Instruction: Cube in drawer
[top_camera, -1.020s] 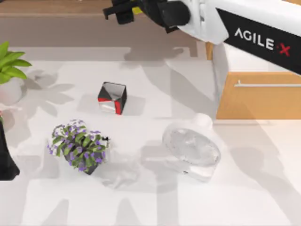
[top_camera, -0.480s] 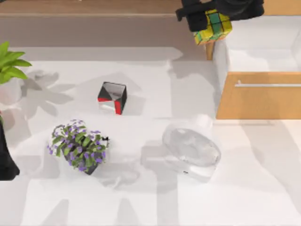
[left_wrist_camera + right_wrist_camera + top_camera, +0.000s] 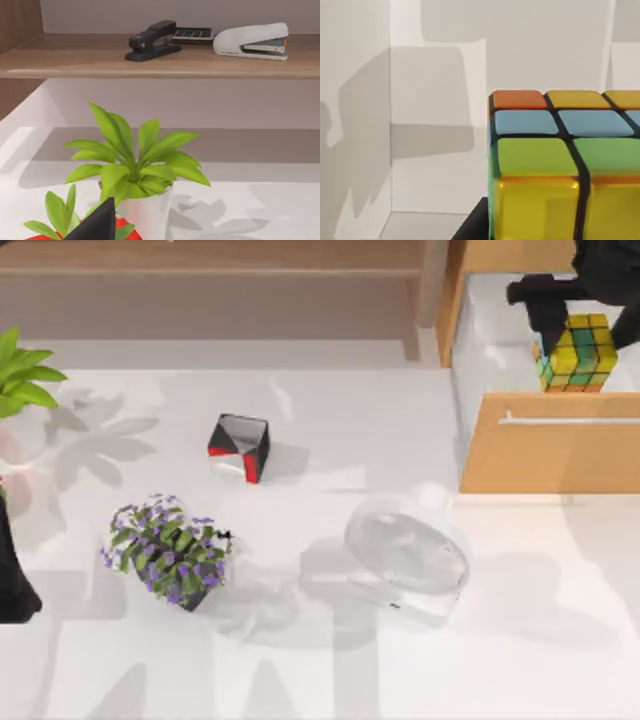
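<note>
Hanging over the open drawer (image 3: 548, 455) at the top view's far right, the right pincer (image 3: 580, 325) is clenched on the cube (image 3: 574, 352), which sits above the drawer's white interior just behind the light-orange front panel and its thin silver bar handle (image 3: 568, 421). Dark pincer parts flank the cube on its left and upper side in the top view. From the right wrist view the cube (image 3: 565, 165) looms close, with orange, yellow, blue and green tiles in a dark grid, and the drawer's white inner walls (image 3: 420, 125) stand behind it; whether the cube touches the drawer floor cannot be told.

Out on the white bench (image 3: 330, 660), a red, black and white block (image 3: 239, 447) lies left of centre. Near it, toward the front, stands a small plant with purple flowers (image 3: 167, 551), and a clear glass vessel (image 3: 408, 552) lies on its side just in front of the drawer's left corner. A green leafy plant (image 3: 22, 370) sits at the left edge.

The left arm (image 3: 12, 580) is parked at the left edge of the bench; I cannot tell how its pincer stands. Its wrist view shows a leafy plant in a white pot (image 3: 137, 172), and on a wooden shelf (image 3: 160, 62) behind, a black stapler (image 3: 152, 41), a calculator (image 3: 194, 33) and a white stapler (image 3: 252, 41).
</note>
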Action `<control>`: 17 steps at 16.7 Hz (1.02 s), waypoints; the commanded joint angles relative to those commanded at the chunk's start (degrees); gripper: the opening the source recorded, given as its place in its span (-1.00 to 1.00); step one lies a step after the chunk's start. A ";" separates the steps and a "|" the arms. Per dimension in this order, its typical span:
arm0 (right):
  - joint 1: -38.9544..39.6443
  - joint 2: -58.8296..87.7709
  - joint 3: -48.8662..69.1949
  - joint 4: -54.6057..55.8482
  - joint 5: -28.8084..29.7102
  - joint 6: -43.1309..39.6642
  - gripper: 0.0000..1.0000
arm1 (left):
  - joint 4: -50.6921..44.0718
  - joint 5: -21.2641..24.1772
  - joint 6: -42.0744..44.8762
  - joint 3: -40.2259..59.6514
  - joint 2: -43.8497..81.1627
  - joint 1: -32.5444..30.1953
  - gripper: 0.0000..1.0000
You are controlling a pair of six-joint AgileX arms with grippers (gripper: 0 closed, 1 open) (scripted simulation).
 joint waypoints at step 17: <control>-2.41 8.60 2.22 -2.64 -2.11 0.14 -0.10 | 0.00 0.00 0.00 0.00 0.00 0.00 1.00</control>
